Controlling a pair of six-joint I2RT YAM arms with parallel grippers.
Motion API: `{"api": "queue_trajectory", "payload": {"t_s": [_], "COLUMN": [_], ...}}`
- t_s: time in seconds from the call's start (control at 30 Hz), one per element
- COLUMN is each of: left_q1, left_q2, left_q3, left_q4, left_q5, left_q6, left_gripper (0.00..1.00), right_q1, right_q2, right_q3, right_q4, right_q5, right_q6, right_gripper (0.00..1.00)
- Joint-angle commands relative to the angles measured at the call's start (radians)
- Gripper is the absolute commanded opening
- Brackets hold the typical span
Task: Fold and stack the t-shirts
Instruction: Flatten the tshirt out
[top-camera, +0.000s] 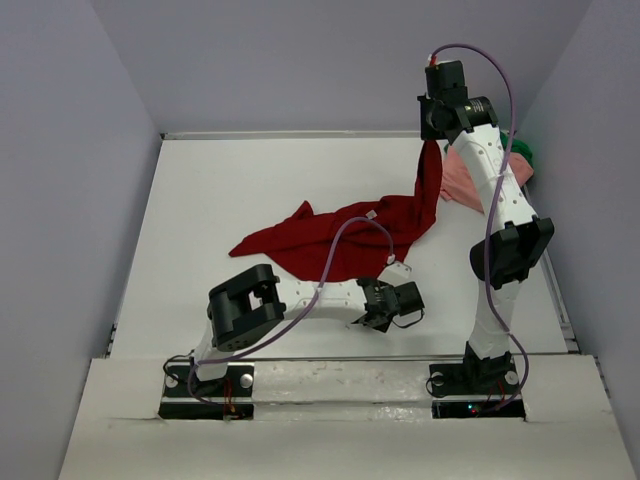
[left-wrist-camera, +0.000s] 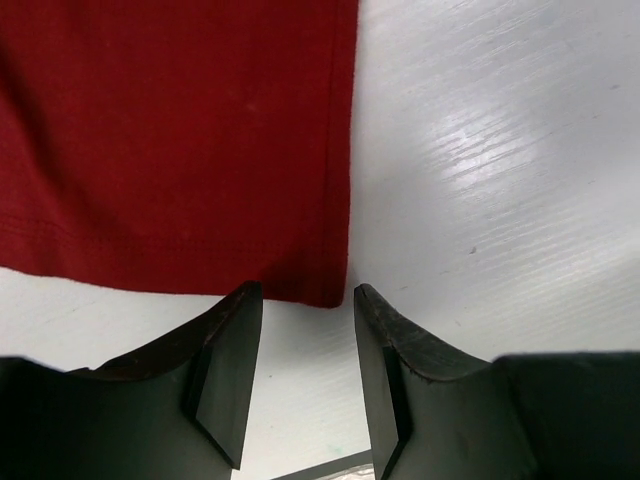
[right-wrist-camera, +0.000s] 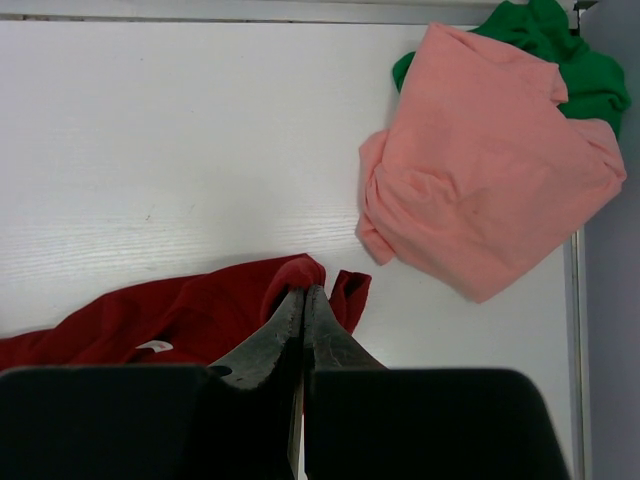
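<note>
Dark red t-shirt (top-camera: 340, 235) half lifted off the bench (top-camera: 220, 190).
Right jaws clamped its corner; my left jaws hung half open, empty, at the hem. Closing short would miss it.

White table (top-camera: 250, 190); plain grey walls (top-camera: 60, 150) enclose three sides; soft even light.

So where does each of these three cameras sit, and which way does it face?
Top: fixed above and behind the arms, looking down on the table; left arm and right arm show, bases at the bottom.
Left wrist: low over the table, facing a hem corner of the red shirt past the open left gripper.
Right wrist: high up, looking down past the right gripper, shut on the red shirt, at the pink shirt and green shirt.
Shared: all three show the red shirt.
</note>
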Motion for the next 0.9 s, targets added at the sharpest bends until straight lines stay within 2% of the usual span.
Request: {"api": "queue_trajectory", "payload": {"t_s": [0.0,0.27,0.33,0.37,0.47,0.5,0.7,0.87], "left_q1": [0.002,0.008,0.012,0.013,0.015,0.015,0.007,-0.022], "left_q2": [0.009,0.045,0.045,0.044,0.029,0.018,-0.077,-0.212], "left_q3": [0.037,0.06,0.05,0.05,0.05,0.057,0.076,0.157], "left_q4": [0.027,0.041,0.047,0.04,0.018,-0.011,-0.147,-0.371], "left_q5": [0.017,0.033,0.041,0.037,-0.014,-0.043,-0.153,-0.359], "left_q6": [0.044,0.059,0.058,0.052,0.036,0.02,-0.061,-0.207], "left_gripper": [0.52,0.52,0.49,0.45,0.05,0.0,0.0,0.0], "right_q1": [-0.003,-0.003,-0.003,-0.003,-0.003,-0.003,-0.025,-0.078], "right_q2": [-0.009,-0.016,-0.019,-0.019,-0.019,-0.017,-0.023,-0.057], "right_q3": [0.034,0.031,0.03,0.03,0.024,0.021,0.031,0.042], "right_q4": [0.023,0.028,0.028,0.029,0.029,0.029,0.029,0.034], "right_q5": [0.012,0.012,0.012,0.012,0.016,0.029,0.08,0.121], "right_q6": [-0.01,-0.015,-0.015,-0.015,-0.013,-0.013,-0.007,0.01], "right_gripper": [0.0,0.0,0.0,0.0,0.0,0.0,0.0,0.0]}}
